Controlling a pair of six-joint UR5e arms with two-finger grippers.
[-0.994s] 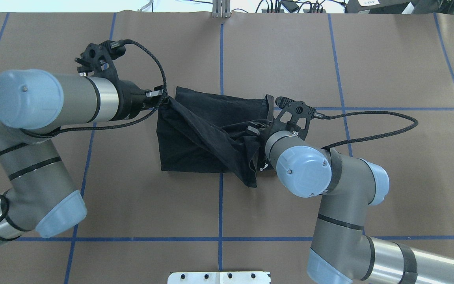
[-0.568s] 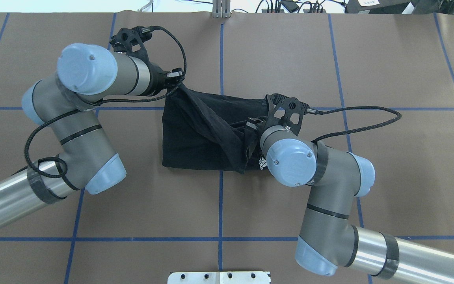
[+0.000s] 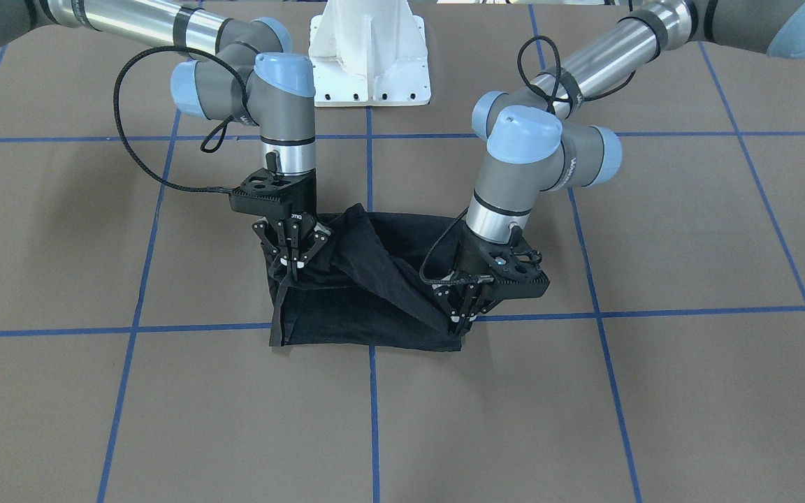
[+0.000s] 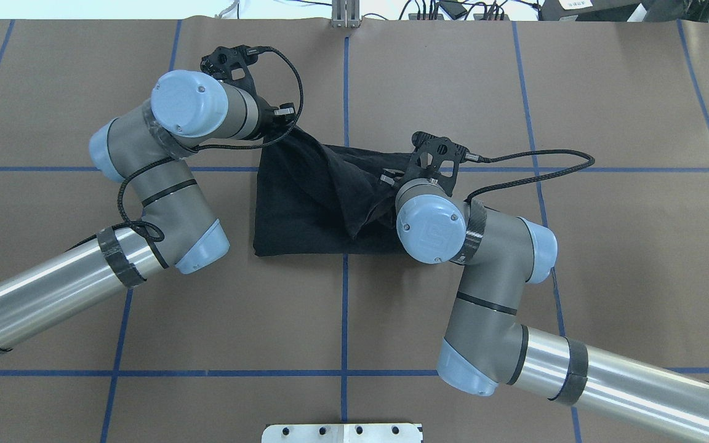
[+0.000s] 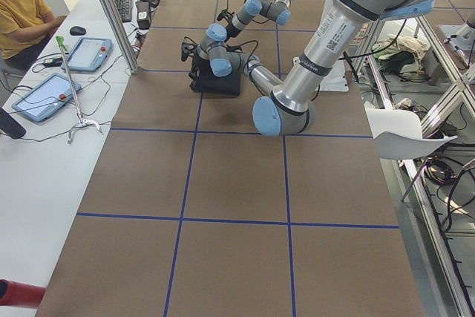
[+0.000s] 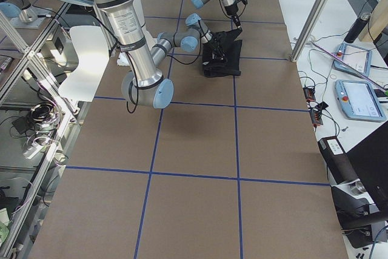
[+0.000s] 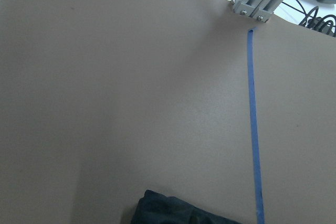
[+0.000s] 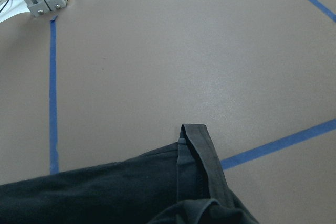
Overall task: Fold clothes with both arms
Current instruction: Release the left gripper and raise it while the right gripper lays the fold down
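Note:
The black T-shirt [image 4: 305,212] lies in a folded block at the table's middle, with one layer pulled up into a ridge between my grippers. My left gripper [image 4: 288,122] is shut on the shirt's far left corner and holds it just above the table; in the front view it [image 3: 463,316] pinches cloth at the near right corner. My right gripper [image 4: 384,183] is shut on the shirt's right part, and the front view shows it [image 3: 291,269] pinching a raised fold. The wrist views show only dark cloth [image 8: 131,190] at their lower edges. The graphic is hidden.
Brown table cover with blue tape lines [image 4: 344,307]. The white pedestal [image 3: 369,52] stands at the robot's side. An aluminium post [image 4: 345,15] and cables sit at the far edge. An operator [image 5: 22,5] and tablets [image 5: 93,53] are beside the table.
My left gripper has carried its shirt corner farther from the robot. My right gripper has moved farther, and the white logo has gone from sight.

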